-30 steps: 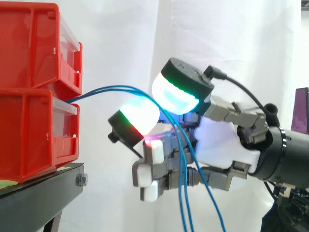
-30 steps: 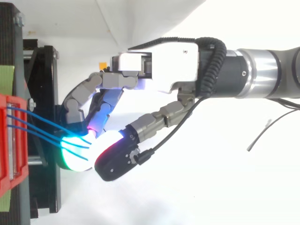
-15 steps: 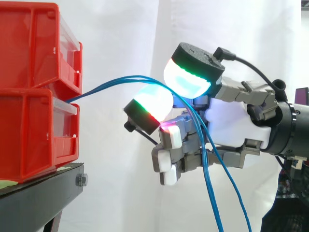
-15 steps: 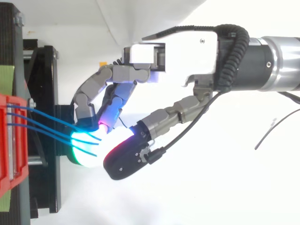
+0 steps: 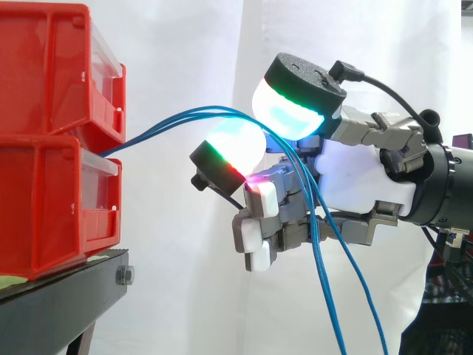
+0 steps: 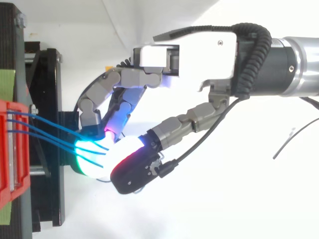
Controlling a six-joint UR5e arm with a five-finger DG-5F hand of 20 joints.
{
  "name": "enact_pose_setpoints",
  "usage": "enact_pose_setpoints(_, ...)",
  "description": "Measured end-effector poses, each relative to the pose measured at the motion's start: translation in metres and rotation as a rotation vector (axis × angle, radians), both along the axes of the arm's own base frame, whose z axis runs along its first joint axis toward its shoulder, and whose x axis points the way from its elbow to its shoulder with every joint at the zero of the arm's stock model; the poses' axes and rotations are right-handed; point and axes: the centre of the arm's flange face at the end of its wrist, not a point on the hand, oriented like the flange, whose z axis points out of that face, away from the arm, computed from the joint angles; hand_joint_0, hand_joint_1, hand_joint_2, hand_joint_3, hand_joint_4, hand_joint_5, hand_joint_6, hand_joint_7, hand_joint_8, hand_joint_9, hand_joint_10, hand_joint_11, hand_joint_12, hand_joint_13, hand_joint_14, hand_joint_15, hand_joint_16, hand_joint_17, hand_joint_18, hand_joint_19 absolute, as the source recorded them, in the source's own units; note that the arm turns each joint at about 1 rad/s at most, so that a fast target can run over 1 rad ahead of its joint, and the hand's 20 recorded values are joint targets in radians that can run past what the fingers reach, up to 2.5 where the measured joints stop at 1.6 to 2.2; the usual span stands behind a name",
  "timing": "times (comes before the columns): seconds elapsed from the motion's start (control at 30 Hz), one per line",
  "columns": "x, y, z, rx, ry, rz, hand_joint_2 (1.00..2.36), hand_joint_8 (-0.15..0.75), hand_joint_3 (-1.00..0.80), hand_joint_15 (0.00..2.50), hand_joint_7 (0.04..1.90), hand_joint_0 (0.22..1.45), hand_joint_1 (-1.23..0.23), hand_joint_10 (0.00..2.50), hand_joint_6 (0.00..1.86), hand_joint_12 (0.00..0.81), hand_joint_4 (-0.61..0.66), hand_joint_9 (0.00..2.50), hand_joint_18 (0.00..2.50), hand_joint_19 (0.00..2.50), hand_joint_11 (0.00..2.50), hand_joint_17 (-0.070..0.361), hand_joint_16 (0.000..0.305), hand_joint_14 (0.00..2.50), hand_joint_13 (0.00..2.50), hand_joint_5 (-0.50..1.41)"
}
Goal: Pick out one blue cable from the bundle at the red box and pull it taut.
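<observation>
**Cables caught between curled fingers**

The hand point(image 5: 355, 181) has its fingers curled, and two glowing pads point(image 5: 235, 144) are closed together on the blue cables point(image 5: 157, 127). Ahead of the fingertips the cables run in a bowed arc to the red box point(image 5: 52, 200) on its black stand point(image 5: 66, 296). Behind the pads they drop loosely past the palm.

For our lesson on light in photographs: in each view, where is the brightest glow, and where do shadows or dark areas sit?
Side view: the fingertips of the hand glow cyan-white, the brightest spots; the curtain shows soft fold shadows. Top view: the glow washes out pale where the blue cables meet it, while the black stand is the darkest area.
</observation>
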Motion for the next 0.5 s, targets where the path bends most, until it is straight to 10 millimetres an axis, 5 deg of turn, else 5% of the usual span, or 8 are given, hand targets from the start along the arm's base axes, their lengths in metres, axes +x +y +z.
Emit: enact_pose_setpoints(0.5, -0.0024, -0.0010, -0.0032, -0.017, 0.027, -0.007, 1.02, 0.321, -0.22, 0.57, 0.92, 0.65, -0.87, 0.03, 0.93, 0.394, 0.00, 1.04, 0.71, 0.65, 0.69, 0.121, 0.054, 0.02, 0.89, -0.11)
